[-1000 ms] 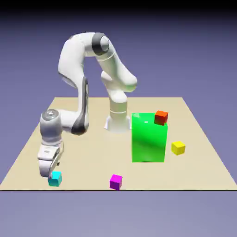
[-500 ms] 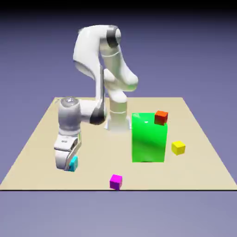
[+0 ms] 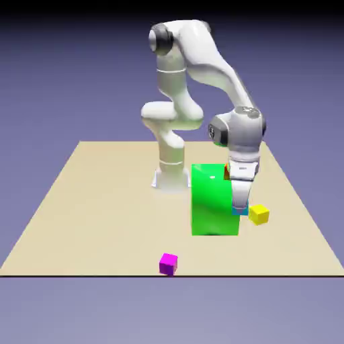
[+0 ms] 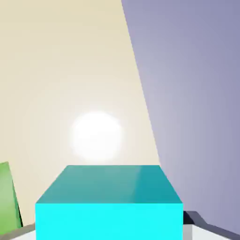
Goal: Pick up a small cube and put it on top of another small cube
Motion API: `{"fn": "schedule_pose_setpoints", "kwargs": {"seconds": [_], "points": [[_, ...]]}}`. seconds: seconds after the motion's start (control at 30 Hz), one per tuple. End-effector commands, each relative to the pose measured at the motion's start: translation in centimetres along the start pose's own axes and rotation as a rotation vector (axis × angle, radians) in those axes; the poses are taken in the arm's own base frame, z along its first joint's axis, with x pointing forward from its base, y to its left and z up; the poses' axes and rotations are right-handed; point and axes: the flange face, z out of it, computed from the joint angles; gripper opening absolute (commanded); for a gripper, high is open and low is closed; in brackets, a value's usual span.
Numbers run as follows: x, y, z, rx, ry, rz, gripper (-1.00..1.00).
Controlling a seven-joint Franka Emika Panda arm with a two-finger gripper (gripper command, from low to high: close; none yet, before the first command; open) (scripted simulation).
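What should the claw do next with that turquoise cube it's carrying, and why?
Probably shift a little toward the exterior view's right, over the yellow cube. The claw holds the cyan cube just beside it, in front of the green block, not yet above it.

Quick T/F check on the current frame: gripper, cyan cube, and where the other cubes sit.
1. The gripper holds the cyan cube. True.
2. The cyan cube already rests on the yellow cube. False: it is between the fingers, beside the yellow cube, with nothing on top of that cube.
3. The magenta cube sits alone near the table's front edge. True.
4. The big green block lies at the exterior view's left edge. False: it stands near the middle, right next to the gripper.
5. In the hand view, the cyan cube fills the bottom. True.
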Motion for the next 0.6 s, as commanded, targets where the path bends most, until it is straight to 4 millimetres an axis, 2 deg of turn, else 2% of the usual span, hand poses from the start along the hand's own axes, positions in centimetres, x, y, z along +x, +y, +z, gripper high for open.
{"fn": "schedule_pose_setpoints", "kwargs": {"seconds": [0.0,0.17,0.2,0.23,0.53,0.57], "points": [[-0.8,-1.7,0.6,-0.002,-0.011,0.011,-1.0],[-7.0,-13.0,3.6,-0.024,-0.069,-0.026,-1.0],[-8.6,-14.9,4.2,-0.034,-0.079,-0.033,-1.0],[-9.9,-15.7,5.3,-0.036,-0.096,-0.054,-1.0],[-9.9,-15.7,5.3,-0.036,-0.096,-0.054,-1.0],[-9.8,-15.7,5.8,-0.036,-0.093,-0.053,-1.0]]}}
